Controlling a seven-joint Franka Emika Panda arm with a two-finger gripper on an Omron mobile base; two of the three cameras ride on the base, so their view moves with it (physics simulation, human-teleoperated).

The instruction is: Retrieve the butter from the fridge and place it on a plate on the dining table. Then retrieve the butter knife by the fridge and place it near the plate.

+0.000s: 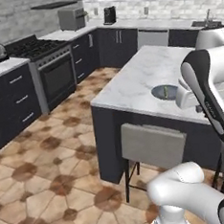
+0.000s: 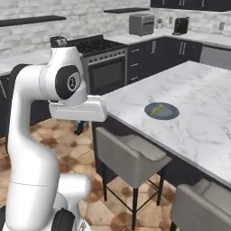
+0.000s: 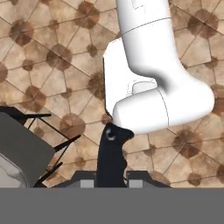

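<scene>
The butter (image 2: 157, 109), a small olive stick, lies on the dark blue-grey plate (image 2: 168, 113) on the white marble dining table (image 2: 203, 85). From the left base view, the plate (image 1: 158, 92) with the butter (image 1: 166, 93) sits near the table's front edge (image 1: 130, 83). My gripper (image 3: 110, 178) is shut on the butter knife (image 3: 112, 151), whose black handle rises between the finger tips over the tiled floor. Seen from the right base camera, the gripper (image 2: 80, 127) hangs below the white hand, just off the table's left corner. The fridge is out of view.
Grey stools (image 1: 153, 144) (image 2: 128, 153) stand along the table's near side, one just under the hand (image 3: 22, 151). A stove (image 1: 47, 66), dark cabinets and counters line the far walls. Open tiled floor (image 1: 46, 167) spreads to the left.
</scene>
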